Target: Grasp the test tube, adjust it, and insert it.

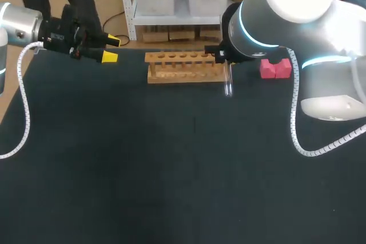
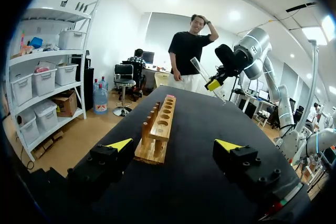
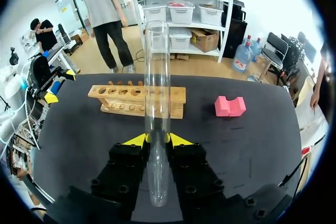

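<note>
Clamping a long, clear test tube (image 3: pixel 156 77), the right gripper (image 3: pixel 157 139) hung by the rack (image 1: pixel 184 67) near the table's (image 1: pixel 171 170) far edge; the left gripper (image 2: pixel 176 145) gaped empty.

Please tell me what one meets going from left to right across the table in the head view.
left gripper → wooden rack → test tube → pink block

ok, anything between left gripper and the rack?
No, only bare table between the left gripper and the rack; head and left wrist views both show it.
</note>
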Robot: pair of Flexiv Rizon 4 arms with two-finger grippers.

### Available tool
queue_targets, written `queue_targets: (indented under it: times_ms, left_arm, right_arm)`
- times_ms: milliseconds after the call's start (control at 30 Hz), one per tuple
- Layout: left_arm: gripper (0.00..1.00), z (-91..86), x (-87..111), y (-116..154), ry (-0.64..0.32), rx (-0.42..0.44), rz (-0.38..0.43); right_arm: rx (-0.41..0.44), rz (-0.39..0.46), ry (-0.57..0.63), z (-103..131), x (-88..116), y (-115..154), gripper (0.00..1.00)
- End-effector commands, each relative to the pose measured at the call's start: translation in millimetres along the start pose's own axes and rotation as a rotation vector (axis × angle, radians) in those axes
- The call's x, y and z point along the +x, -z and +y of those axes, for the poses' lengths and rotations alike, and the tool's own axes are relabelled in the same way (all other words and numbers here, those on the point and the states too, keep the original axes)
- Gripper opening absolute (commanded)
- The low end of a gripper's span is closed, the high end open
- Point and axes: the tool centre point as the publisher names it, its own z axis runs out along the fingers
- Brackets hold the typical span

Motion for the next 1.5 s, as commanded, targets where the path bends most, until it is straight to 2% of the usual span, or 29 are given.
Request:
queue_targets:
  times_ms: [33, 200, 667, 1033, 1167, 1500]
  left_arm:
    - [1.0, 0.4, 0.7, 0, -0.001, 0.001, 0.0]
    - [1.0, 0.4, 0.7, 0, -0.001, 0.001, 0.0]
    - [1.0, 0.4, 0.7, 0, -0.001, 0.001, 0.0]
    - [1.0, 0.4, 0.7, 0, -0.001, 0.001, 0.0]
    - [1.0, 0.4, 0.7, 0, -0.001, 0.001, 0.0]
    - [1.0, 0.4, 0.7, 0, -0.001, 0.001, 0.0]
  right_arm:
    - [0.001, -0.006, -0.001, 0, 1, 0, 0.0]
    - [0.116, -0.081, -0.06, -4, -6, -4, 0.0]
    - [0.237, -0.305, -0.102, -1, -37, -3, 0.0]
    - [0.254, -0.576, -0.077, 6, -66, -7, 0.0]
    - [0.226, -0.677, -0.072, 9, -80, -6, 0.0]
    - [0.19, -0.791, -0.067, 12, -101, -9, 0.0]
